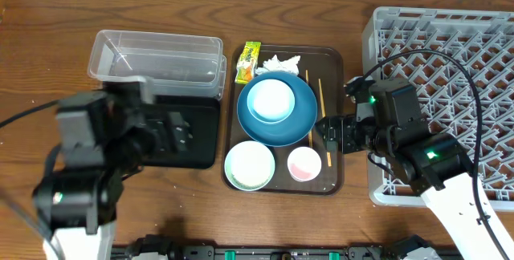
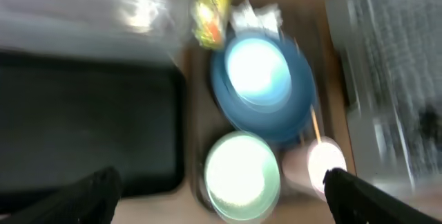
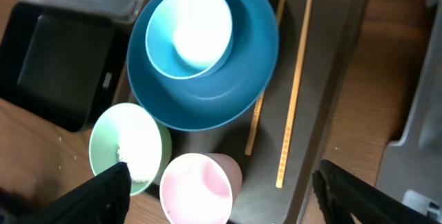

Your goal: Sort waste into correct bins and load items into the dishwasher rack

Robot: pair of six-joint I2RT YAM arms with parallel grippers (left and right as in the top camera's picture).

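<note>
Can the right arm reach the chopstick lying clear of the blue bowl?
Probably yes: the right gripper hangs open above the tray, and that chopstick lies bare with nothing over it.

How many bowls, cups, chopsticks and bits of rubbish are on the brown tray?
Bowls: 3 (large blue bowl, small pale blue bowl, pale green bowl)
Cups: 1 (pink cup)
Chopsticks: 2 (outer chopstick, inner chopstick)
Rubbish: 2 (snack wrapper, white tissue)
Total: 8
</note>
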